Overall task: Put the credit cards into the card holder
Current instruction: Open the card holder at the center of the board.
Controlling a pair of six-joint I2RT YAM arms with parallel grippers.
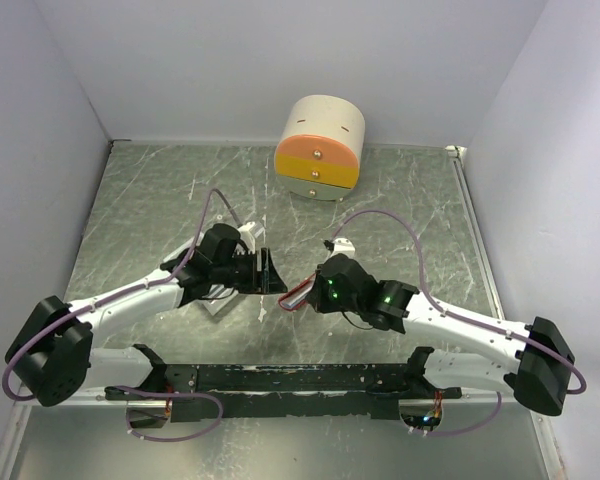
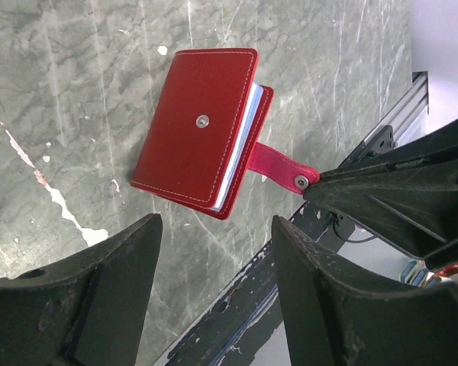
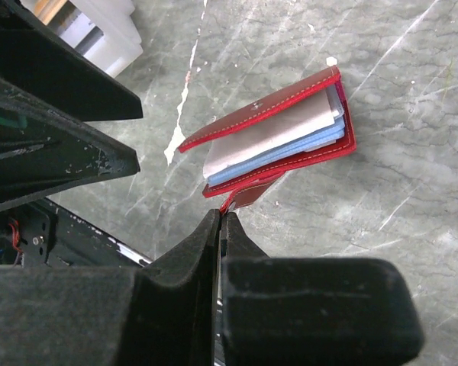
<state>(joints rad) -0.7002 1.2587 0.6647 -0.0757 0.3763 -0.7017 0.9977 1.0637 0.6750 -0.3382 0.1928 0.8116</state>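
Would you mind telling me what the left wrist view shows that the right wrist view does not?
Only the left wrist view: the snap stud on the card holder cover, framed by the open left end effector. Only the right wrist view: the tan sleeve inside the holder, plus a white tray at the top-left corner. Both: the red card holder held up above the marble table, its strap pinched by the shut right end effector.

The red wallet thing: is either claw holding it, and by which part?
Yes. The right claw is closed on the card holder, pinching only the end of its snap strap. The left claw stands open and holds nothing.
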